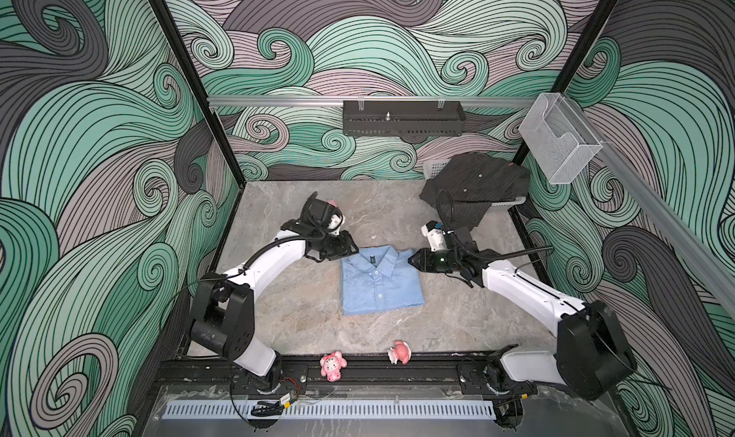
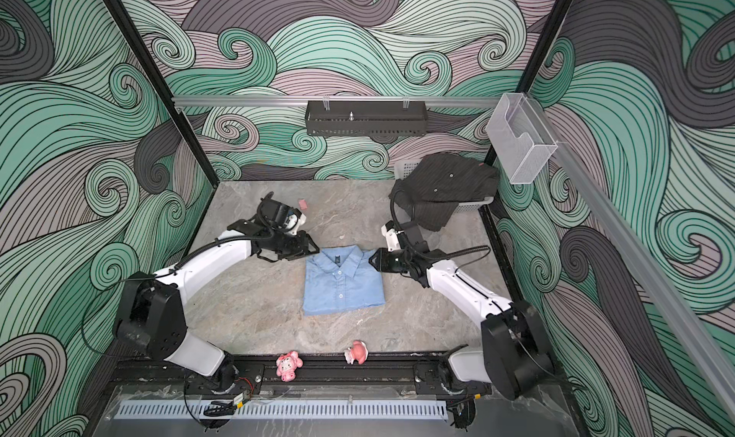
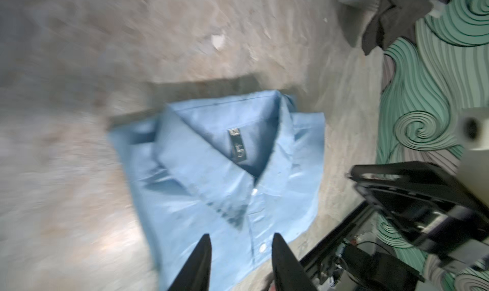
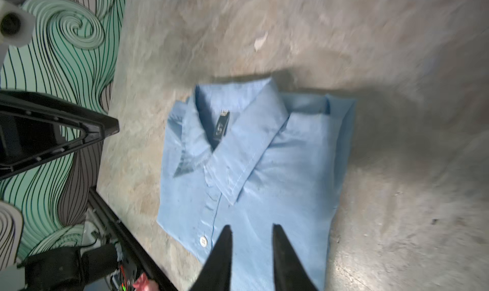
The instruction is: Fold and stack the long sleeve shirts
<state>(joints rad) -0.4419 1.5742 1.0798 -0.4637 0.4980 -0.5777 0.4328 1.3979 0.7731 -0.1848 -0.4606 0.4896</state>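
progress: blue shirt (image 1: 380, 282) folded, lying flat at bench (image 1: 298, 319) centre | dark shirt (image 1: 473, 184) unfolded, heaped over basket (image 1: 429, 168) at 1 o'clock, not yet stacked | left gripper (image 1: 353, 250) at blue shirt's 10 o'clock, partly parted, empty | right gripper (image 1: 411, 258) at its 2 o'clock, narrowly parted, empty | judged: about halfway

robot lab cell, aluminium frame rail (image 1: 278, 100), wave-print walls (image 1: 358, 37), marble-look tabletop (image 1: 302, 296)

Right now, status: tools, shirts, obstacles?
Left tool, right tool open. Light blue collared cloth shirt folded flat. Dark pinstriped shirt draped over white basket. No obstacles.
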